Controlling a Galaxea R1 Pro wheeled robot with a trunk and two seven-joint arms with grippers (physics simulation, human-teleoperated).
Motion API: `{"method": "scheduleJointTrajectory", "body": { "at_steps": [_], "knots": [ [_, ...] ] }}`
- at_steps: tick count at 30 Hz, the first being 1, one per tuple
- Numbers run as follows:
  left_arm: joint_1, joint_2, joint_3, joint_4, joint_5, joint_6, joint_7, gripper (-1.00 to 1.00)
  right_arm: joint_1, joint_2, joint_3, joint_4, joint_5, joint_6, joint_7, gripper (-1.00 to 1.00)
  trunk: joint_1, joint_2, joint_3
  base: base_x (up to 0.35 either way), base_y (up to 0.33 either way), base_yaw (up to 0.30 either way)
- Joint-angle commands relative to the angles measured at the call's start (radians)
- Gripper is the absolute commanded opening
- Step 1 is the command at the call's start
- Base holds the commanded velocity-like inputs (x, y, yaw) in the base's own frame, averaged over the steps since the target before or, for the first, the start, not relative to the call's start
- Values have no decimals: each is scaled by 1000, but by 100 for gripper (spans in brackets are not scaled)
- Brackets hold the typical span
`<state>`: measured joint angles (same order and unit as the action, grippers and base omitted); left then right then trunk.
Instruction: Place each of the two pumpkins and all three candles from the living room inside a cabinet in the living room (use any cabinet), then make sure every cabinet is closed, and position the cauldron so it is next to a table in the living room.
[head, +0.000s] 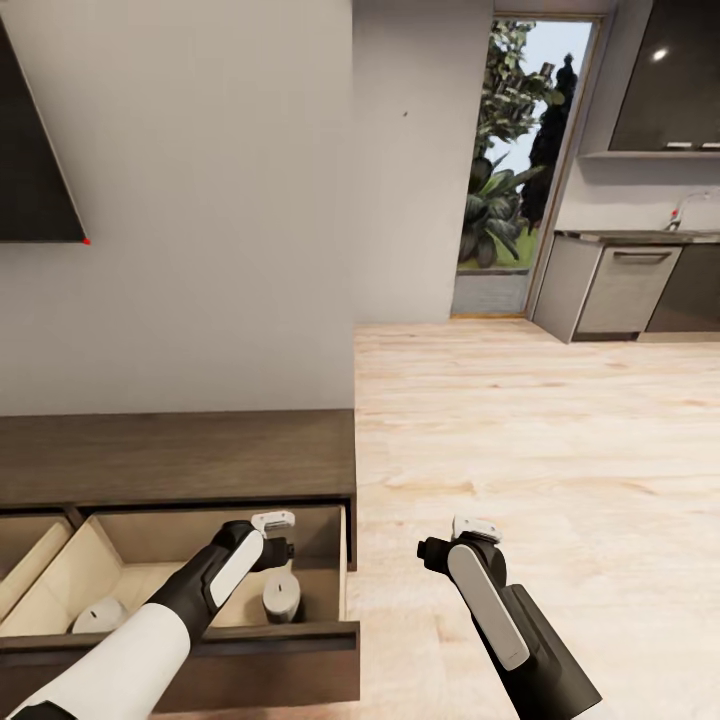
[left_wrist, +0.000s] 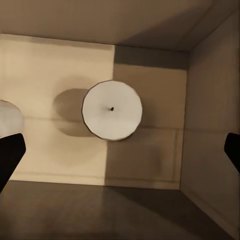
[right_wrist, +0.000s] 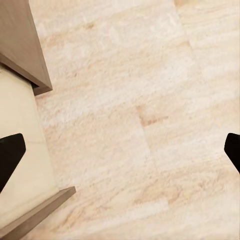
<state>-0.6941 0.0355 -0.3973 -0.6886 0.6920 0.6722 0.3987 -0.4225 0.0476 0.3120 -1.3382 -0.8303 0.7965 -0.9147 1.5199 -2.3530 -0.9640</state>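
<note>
Wood floor (head: 520, 420), grey wall | cabinet (head: 180, 455) drawer open, two candles (head: 283, 596) inside | both grippers (left_wrist: 120, 150) spread, empty

The left arm (head: 190, 600) crosses the open drawer (head: 310, 560) and covers part of its floor. The left candle (head: 98, 615) sits half behind the drawer's front panel; in the left wrist view that candle (left_wrist: 9, 117) is cut by the frame edge. Another drawer (head: 25, 560) runs off the head view's left side.
</note>
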Motion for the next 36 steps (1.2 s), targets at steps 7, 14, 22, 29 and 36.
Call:
{"method": "scheduleJointTrajectory", "body": {
  "at_steps": [7, 14, 22, 29, 36],
  "knots": [
    [-1, 0, -7, -2, 11, 1, 9, 100, -1, 0, 1, 0, -9, 3, -10, 100, -27, 49, 21, 0, 0, 0],
    [-1, 0, -8, -2, 11, 1, 9, 100, -1, 0, 1, -1, -9, 3, -10, 100, -54, 98, 43, 0, 0, 0],
    [-1, 3, -6, -2, 11, 1, 9, 100, -1, 0, 0, -1, -9, 3, -12, 100, -85, 154, 68, 0, 0, 0],
    [-1, 3, -6, -2, 11, 1, 9, 100, -1, 0, -1, -1, -10, 3, -12, 100, -111, 203, 90, 0, 0, 0],
    [-1, 3, -6, -2, 11, 1, 9, 100, -1, 0, -1, 6, -12, 4, -12, 100, -138, 252, 112, 0, 0, 0]
  ]
}}
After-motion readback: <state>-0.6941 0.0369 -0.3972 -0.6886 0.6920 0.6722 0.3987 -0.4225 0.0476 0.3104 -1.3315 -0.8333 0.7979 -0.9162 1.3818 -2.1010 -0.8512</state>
